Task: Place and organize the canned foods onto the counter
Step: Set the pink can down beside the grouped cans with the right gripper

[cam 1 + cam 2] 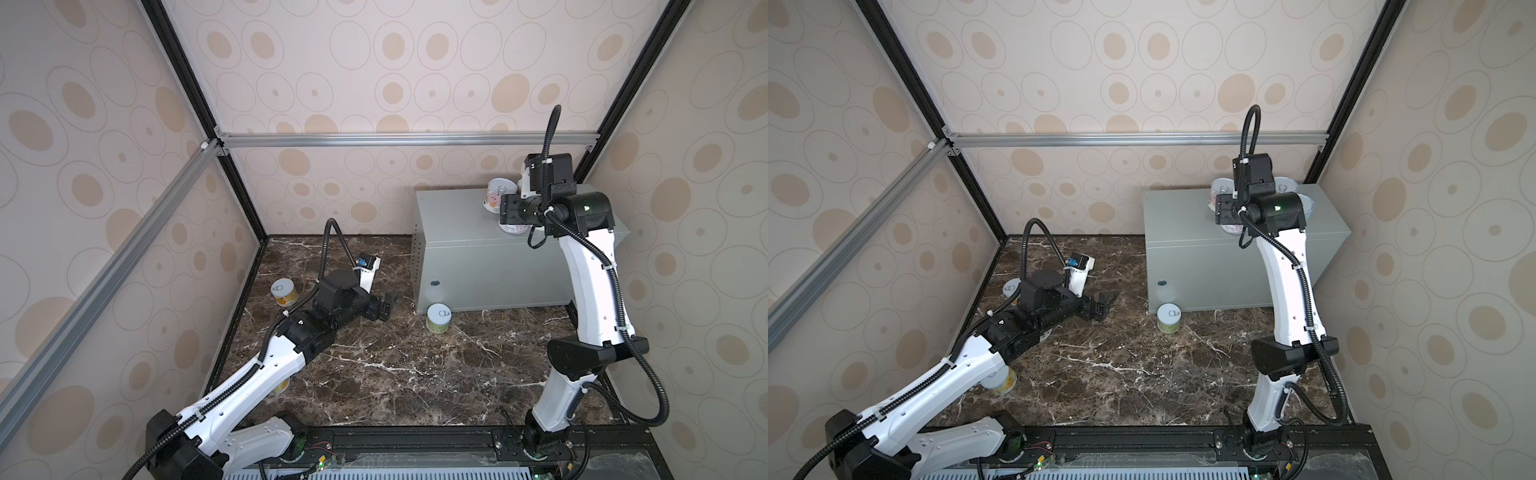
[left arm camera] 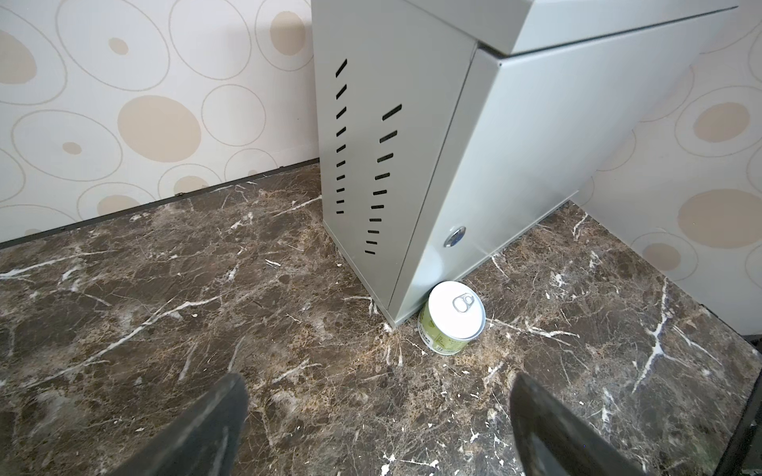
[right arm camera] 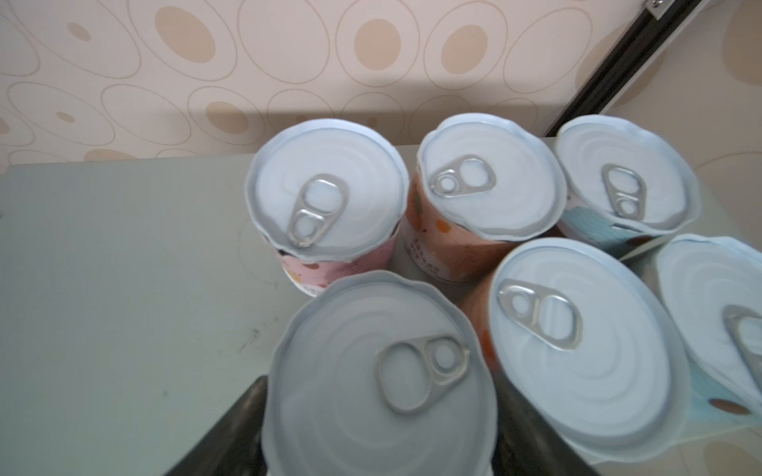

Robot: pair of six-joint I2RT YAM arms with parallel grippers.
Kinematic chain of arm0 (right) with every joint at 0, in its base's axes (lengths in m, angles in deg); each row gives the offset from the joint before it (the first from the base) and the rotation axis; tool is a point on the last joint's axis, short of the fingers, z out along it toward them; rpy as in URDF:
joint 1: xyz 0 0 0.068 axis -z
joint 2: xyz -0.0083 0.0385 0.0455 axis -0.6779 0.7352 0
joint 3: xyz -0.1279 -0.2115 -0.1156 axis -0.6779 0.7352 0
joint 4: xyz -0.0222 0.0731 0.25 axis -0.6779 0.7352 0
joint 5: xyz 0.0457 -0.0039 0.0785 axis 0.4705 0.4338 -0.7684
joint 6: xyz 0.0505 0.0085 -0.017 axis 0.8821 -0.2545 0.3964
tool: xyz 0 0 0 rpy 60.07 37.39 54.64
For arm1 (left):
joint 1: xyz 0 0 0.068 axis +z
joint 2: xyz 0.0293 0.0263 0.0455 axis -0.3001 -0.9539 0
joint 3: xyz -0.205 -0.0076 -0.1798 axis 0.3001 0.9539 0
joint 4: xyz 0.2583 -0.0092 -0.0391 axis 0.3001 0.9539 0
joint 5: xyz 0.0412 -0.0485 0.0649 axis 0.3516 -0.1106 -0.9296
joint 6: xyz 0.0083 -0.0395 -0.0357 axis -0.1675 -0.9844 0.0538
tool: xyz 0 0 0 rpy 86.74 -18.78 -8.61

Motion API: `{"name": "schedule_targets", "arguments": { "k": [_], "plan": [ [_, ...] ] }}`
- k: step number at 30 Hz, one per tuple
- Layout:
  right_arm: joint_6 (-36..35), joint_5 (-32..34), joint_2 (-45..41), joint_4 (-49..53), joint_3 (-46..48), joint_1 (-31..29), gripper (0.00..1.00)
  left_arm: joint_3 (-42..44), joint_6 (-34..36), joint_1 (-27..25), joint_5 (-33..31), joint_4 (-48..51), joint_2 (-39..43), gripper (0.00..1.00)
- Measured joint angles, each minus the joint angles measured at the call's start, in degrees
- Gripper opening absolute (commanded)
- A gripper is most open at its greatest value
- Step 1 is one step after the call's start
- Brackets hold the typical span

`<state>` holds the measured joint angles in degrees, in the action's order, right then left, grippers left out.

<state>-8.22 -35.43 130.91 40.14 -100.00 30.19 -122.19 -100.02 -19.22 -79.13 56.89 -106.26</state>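
Right wrist view: six tins [image 3: 325, 198] on the counter [image 3: 103, 255], nearest tin [image 3: 350, 329] clamped by right gripper [image 3: 383, 387]. Both top views: green tin [image 1: 438, 318] at counter's seven o'clock, two yellow tins [image 1: 284, 291] [image 1: 281, 386] on marble floor [image 1: 395, 374]; left gripper [image 1: 388, 306] wide, empty.

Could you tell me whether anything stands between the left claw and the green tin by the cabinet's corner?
Nothing visible does. Only bare marble floor lies between the open left claw and the green tin; the grey cabinet stands close behind the tin, not in front.
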Motion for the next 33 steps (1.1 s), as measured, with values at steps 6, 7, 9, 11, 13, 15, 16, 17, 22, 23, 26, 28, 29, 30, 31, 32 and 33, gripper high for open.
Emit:
{"name": "schedule_targets", "arguments": {
  "k": [6, 7, 9, 11, 13, 15, 16, 17, 22, 23, 26, 28, 29, 30, 31, 32, 33],
  "plan": [
    [0.5, -1.1, 0.0, 0.0, 0.0, 0.7, 0.60, 0.1, 0.0, 0.0, 0.0, 0.0, -0.2, 0.99],
    [0.5, -1.3, 0.0, 0.0, 0.0, 0.7, 0.60, 0.1, 0.0, 0.0, 0.0, 0.0, -0.3, 0.99],
    [0.9, -1.7, 0.0, -0.1, 0.1, 0.7, 0.60, 0.1, 0.0, 0.0, 0.0, 0.0, -0.3, 0.99],
    [1.1, -2.4, 0.0, -0.5, 0.4, 0.7, 0.60, 0.1, 0.0, 0.0, 0.0, 0.0, -0.3, 0.99],
    [1.5, -2.9, 0.0, -1.3, 0.8, 0.7, 0.60, 0.1, 0.0, 0.0, 0.0, 0.0, -0.3, 0.99],
    [1.7, -3.1, 0.0, -1.8, 1.2, 0.7, 0.60, 0.1, 0.0, 0.0, 0.0, 0.0, -0.3, 0.99],
    [1.8, -3.3, 0.0, -2.1, 1.3, 0.7, 0.60, 0.1, 0.0, 0.0, 0.0, 0.0, -0.4, 0.99],
    [1.9, -3.4, 0.0, -2.3, 1.5, 0.7, 0.62, 0.1, 0.0, 0.0, 0.0, 0.0, -0.4, 0.99],
    [2.3, -3.9, 0.0, -3.0, 1.9, 0.9, 0.73, 0.1, 0.0, 0.0, 0.0, -0.1, -1.0, 0.99],
    [2.4, -3.9, 0.0, -3.1, 1.9, 0.9, 0.74, 0.1, 0.0, 0.0, 0.0, -0.1, -1.0, 0.99],
    [2.4, -3.9, 0.0, -3.1, 1.9, 0.9, 0.80, 0.1, 0.0, 0.0, 0.0, -0.1, -1.0, 0.99],
    [2.4, -4.1, 0.0, -3.1, 1.9, 0.9, 0.85, 0.1, 0.0, 0.0, 0.0, -0.1, -1.0, 0.99],
    [2.4, -4.1, 0.0, -3.2, 1.9, 0.9, 0.87, 0.1, 0.0, 0.0, 0.0, -0.1, -1.0, 0.99],
    [2.3, -4.1, 0.0, -3.4, 1.9, 0.9, 0.89, 0.1, 0.0, 0.0, 0.0, -0.1, -1.0, 0.99],
    [2.3, -4.2, -0.1, -3.6, 1.9, 0.9, 0.91, 0.1, 0.0, 0.0, 0.0, -0.1, -1.0, 0.99],
    [2.4, -4.3, -0.1, -3.8, 1.9, 0.9, 0.92, 0.1, 0.0, 0.0, 0.0, -0.1, -1.0, 0.99],
    [2.4, -4.3, -0.2, -3.9, 1.9, 0.9, 0.94, 0.1, 0.0, 0.0, 0.0, -0.1, -1.1, 0.99]
  ]
}}
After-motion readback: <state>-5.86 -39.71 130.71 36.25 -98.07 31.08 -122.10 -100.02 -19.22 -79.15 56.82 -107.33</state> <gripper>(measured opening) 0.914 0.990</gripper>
